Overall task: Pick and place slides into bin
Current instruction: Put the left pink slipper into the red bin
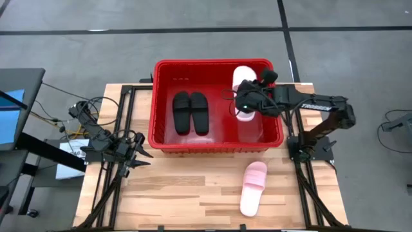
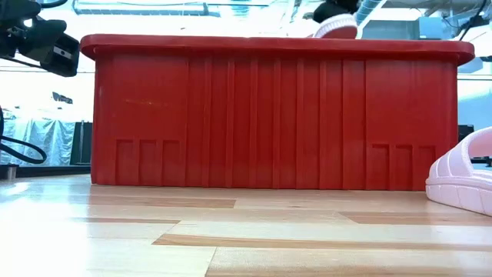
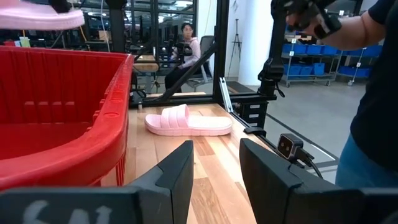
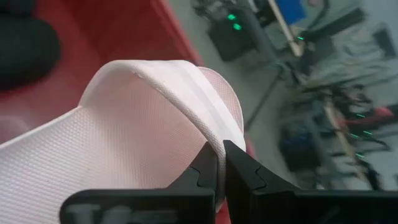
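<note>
The red bin (image 1: 161, 96) stands on the table's far half. The black pair of slides (image 1: 190, 111) lies flat on its floor, at its left. My right gripper (image 1: 246, 103) is over the bin's right part, shut on a pink slide (image 1: 242, 78) held above the bin; it also shows in the right wrist view (image 4: 124, 143) and over the rim in the low view (image 2: 337, 28). The second pink slide (image 1: 253, 187) lies on the table in front of the bin's right end. My left gripper (image 3: 217, 162) is open and empty at the table's left edge. My right gripper pinches the pink slide's strap edge (image 4: 214, 134) between its two fingers. The slide is lifted clear, above the bin's right part, reaching from the fingers toward the bin's far wall.
The bin's tall walls and thick rim (image 2: 277, 46) stand around the drop space. A person (image 3: 373, 93) stands beyond the table's front side. Bare wood lies in front of the bin, left of the second pink slide.
</note>
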